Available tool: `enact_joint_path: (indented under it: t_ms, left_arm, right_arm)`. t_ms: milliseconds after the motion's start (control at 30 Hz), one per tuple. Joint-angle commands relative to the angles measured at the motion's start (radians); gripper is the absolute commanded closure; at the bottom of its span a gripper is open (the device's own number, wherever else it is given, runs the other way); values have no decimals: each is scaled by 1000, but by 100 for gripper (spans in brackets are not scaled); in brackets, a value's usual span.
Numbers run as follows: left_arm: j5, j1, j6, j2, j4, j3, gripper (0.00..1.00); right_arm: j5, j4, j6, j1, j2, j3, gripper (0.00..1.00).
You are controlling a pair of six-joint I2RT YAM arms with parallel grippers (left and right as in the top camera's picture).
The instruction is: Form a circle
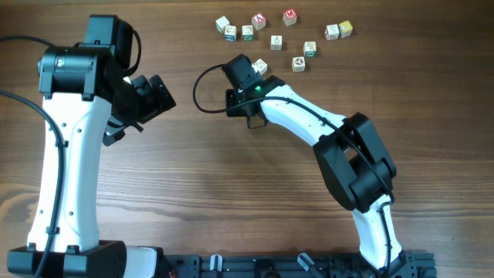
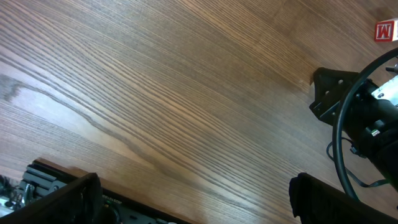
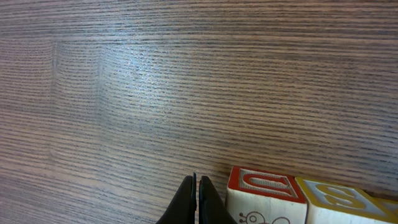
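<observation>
Several small white letter cubes (image 1: 276,42) lie scattered in a loose cluster at the far side of the table. One cube (image 1: 260,67) sits right beside my right gripper (image 1: 241,63). In the right wrist view that gripper (image 3: 196,186) is shut on nothing, its tips low over the wood, just left of a red-lettered cube (image 3: 264,193) that adjoins a yellow-edged cube (image 3: 339,200). My left gripper (image 1: 164,96) hovers open at the left, far from the cubes. In its own view the left gripper (image 2: 196,205) has only bare wood between its fingers (image 2: 323,200), and a red cube (image 2: 385,30) shows at the top right.
The right arm's black wrist and its cable (image 2: 364,118) fill the right side of the left wrist view. Both arm bases stand on a black rail (image 1: 270,266) at the near table edge. Bare wood (image 1: 231,177) lies between the two arms.
</observation>
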Motion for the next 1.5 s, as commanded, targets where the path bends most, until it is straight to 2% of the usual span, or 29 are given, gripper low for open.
enact_joint_path:
  t_ms: [0, 367, 600, 800, 1067, 1167, 1367, 1467]
  left_arm:
    - [5, 1, -6, -7, 0, -3, 0]
    - [5, 1, -6, -7, 0, -3, 0]
    - [5, 1, -6, -7, 0, -3, 0]
    - [5, 1, -6, -7, 0, -3, 0]
    - [5, 1, -6, -7, 0, -3, 0]
    - [5, 1, -6, -7, 0, -3, 0]
    - [5, 1, -6, -7, 0, -3, 0]
    - [5, 1, -6, -7, 0, -3, 0]
  right_arm:
    - [3, 11, -12, -3, 11, 14, 96]
    - [-52, 42, -79, -3, -18, 60, 95]
    - [109, 27, -66, -3, -154, 61, 95]
    - [321, -159, 92, -3, -216, 61, 95]
    - [335, -424, 188, -5, -216, 34, 96]
    - [310, -417, 210, -20, -214, -31, 95]
    - [79, -322, 206, -115, -214, -147, 95]
    - [-10, -292, 124, -143, -214, -157, 95]
